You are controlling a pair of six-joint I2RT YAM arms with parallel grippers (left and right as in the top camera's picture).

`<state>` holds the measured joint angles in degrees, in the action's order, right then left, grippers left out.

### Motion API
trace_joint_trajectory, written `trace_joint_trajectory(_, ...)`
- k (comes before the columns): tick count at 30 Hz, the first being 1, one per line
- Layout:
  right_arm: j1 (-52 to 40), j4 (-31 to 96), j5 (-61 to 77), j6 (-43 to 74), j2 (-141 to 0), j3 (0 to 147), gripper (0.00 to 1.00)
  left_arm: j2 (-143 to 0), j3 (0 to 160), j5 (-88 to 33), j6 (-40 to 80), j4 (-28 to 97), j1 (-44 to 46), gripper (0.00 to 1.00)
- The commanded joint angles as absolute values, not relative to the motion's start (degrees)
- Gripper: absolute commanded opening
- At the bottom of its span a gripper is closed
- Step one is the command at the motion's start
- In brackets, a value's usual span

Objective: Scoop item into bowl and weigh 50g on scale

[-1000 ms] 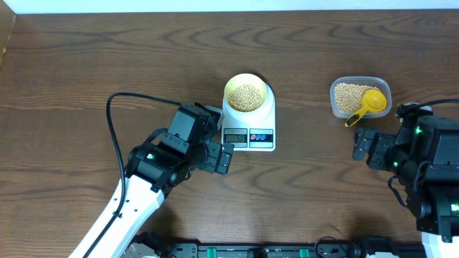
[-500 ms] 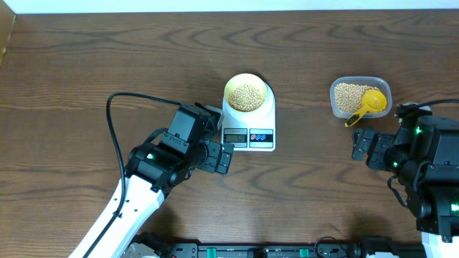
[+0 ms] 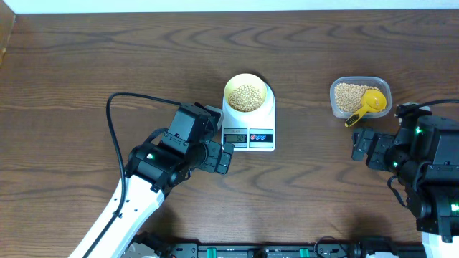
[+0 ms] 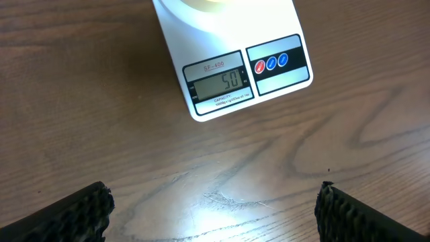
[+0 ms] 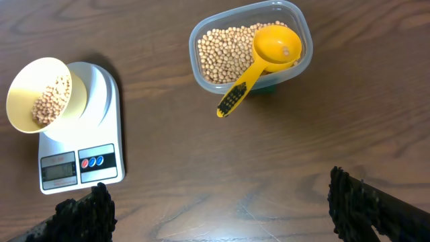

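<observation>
A pale yellow bowl (image 3: 246, 77) stands on the round platform of the white scale (image 3: 267, 116) at mid-table, with tan beans (image 3: 246, 97) heaped inside it. In the left wrist view the scale's display (image 4: 216, 82) reads 50. My left gripper (image 3: 222, 156) hovers just left of the scale's front, open and empty, with bare wood between its fingers (image 4: 74, 214). Over at the right, my right gripper (image 3: 363, 148) is also open and empty, just in front of the clear tub (image 3: 334, 102). The right wrist view shows the bowl (image 5: 23, 84) and the scale (image 5: 101, 87) at its left.
The clear plastic tub (image 5: 299, 20) at the right holds more beans (image 5: 225, 54). A yellow scoop (image 5: 272, 46) lies in it, its handle sticking out over the front rim. The table's far edge runs along the top of the overhead view.
</observation>
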<state>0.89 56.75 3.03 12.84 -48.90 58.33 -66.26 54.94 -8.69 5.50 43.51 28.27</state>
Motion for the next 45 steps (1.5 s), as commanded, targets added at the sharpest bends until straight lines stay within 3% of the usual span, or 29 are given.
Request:
trace_joint_trajectory(1, 1.08, 56.86, 3.18, 13.26, -48.75, 58.35, 0.99, -66.24, 55.0, -8.56, 4.54, 43.7, 27.99, 0.98)
trace_joint_trajectory(14, 1.06, 56.86, 3.18, 13.26, -47.64, 58.35, 0.99, -66.24, 55.0, -8.56, 4.54, 43.7, 27.99, 0.98)
trace_joint_trajectory(27, 0.58, 55.77, 0.1, 7.51, -36.4, 57.08, 0.99, -66.24, 55.0, -8.56, 4.51, 43.7, 27.99, 0.98)
trace_joint_trajectory(45, -1.23, 20.49, -0.27, 5.06, -16.84, 22.92, 0.99, -66.24, 55.0, -8.56, 4.54, 43.7, 27.99, 0.98)
